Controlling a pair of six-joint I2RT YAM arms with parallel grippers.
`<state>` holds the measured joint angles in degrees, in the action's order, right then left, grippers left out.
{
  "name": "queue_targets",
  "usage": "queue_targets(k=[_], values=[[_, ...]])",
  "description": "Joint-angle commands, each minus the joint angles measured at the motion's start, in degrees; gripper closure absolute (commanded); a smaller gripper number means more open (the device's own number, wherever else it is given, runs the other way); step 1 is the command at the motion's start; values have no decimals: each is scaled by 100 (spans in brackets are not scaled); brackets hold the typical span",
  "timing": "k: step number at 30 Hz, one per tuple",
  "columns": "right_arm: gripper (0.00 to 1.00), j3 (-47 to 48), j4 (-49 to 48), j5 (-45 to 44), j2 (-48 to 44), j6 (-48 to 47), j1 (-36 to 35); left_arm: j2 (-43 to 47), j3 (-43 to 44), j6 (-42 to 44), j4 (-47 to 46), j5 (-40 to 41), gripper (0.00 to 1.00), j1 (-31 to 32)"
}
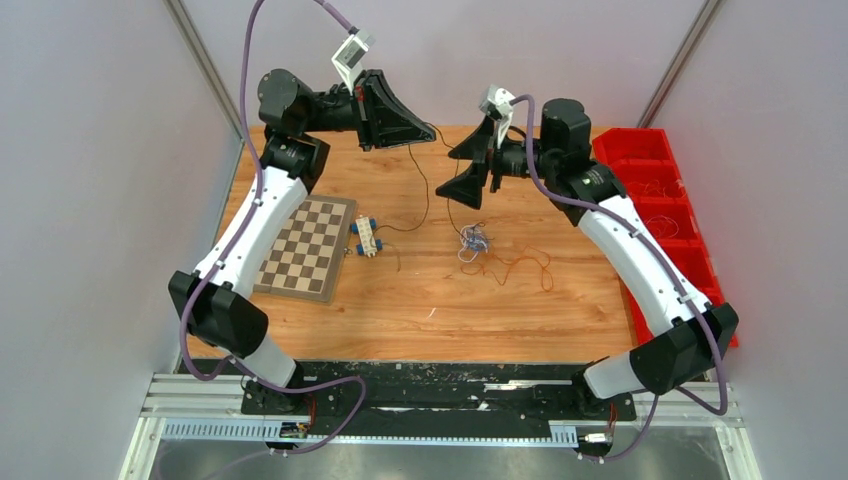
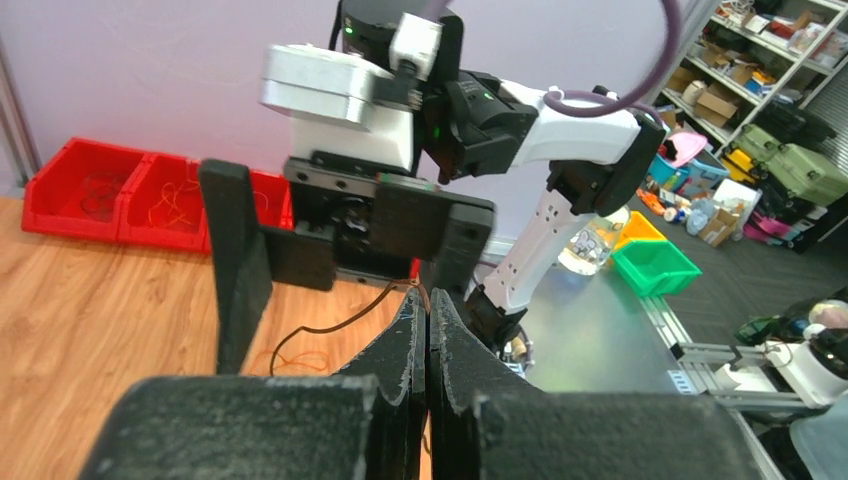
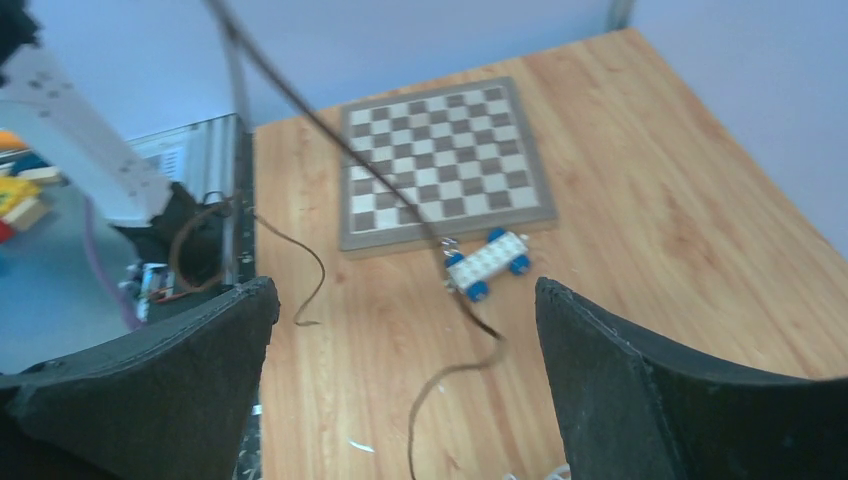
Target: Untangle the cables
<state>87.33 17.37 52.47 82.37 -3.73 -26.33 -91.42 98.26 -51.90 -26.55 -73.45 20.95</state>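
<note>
My left gripper [image 1: 432, 133] is raised over the back of the table and shut on a dark brown cable [image 1: 424, 190], which hangs from its tips to the wood. In the left wrist view the jaws [image 2: 428, 305] are pressed together with this cable [image 2: 330, 325] trailing away. My right gripper [image 1: 466, 170] is open and empty, raised just right of the hanging cable; in its wrist view [image 3: 405, 292] the dark cable [image 3: 470, 315] passes between the spread fingers. A small white-purple knot [image 1: 473, 240] lies on the table below, with orange-red loops [image 1: 520, 268] beside it.
A chessboard [image 1: 305, 248] lies at the left with a white-and-blue brick block [image 1: 365, 238] at its right edge. Red bins [image 1: 665, 200] holding more wires line the right side. Grey walls enclose the table.
</note>
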Motion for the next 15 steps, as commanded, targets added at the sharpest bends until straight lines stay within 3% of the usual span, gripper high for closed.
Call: queue_targets(k=[1, 8, 15], values=[[0, 264, 110, -314, -77, -76, 428, 306, -14, 402, 55, -49, 100, 20], [0, 587, -167, 12, -175, 492, 197, 376, -14, 1265, 1084, 398, 100, 50], [0, 865, -268, -288, 203, 410, -221, 300, -32, 1376, 1129, 436, 100, 216]])
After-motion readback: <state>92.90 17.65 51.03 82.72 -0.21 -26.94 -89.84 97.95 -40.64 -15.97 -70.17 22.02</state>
